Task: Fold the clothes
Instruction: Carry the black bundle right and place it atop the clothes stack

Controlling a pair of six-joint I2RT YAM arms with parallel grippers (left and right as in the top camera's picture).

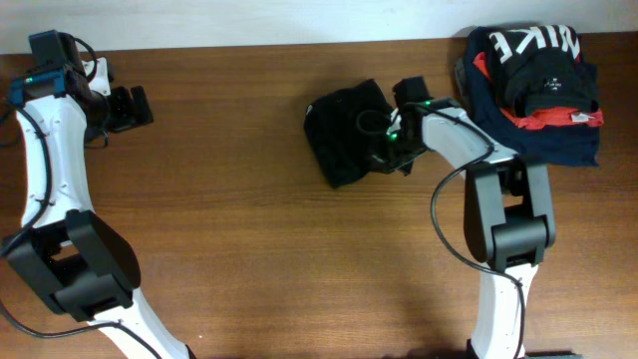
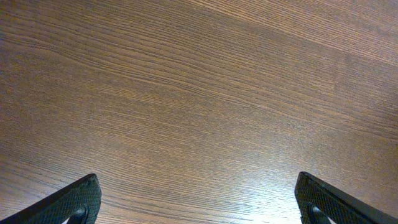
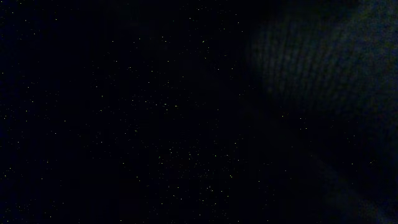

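The black polo shirt (image 1: 344, 135) lies in a folded bundle on the table, right of the middle. My right gripper (image 1: 384, 140) is pressed into the shirt's right edge; its fingers are buried in the fabric. The right wrist view is almost wholly dark, with only ribbed black fabric (image 3: 323, 62) showing at the upper right. My left gripper (image 1: 135, 105) is open and empty at the far left of the table, well away from the shirt. In the left wrist view its two fingertips (image 2: 199, 202) stand wide apart over bare wood.
A stack of folded navy, red and black garments with white NIKE lettering (image 1: 538, 80) lies at the back right, just beyond my right arm. The brown wooden table (image 1: 249, 249) stretches in front. A white wall edge runs along the back.
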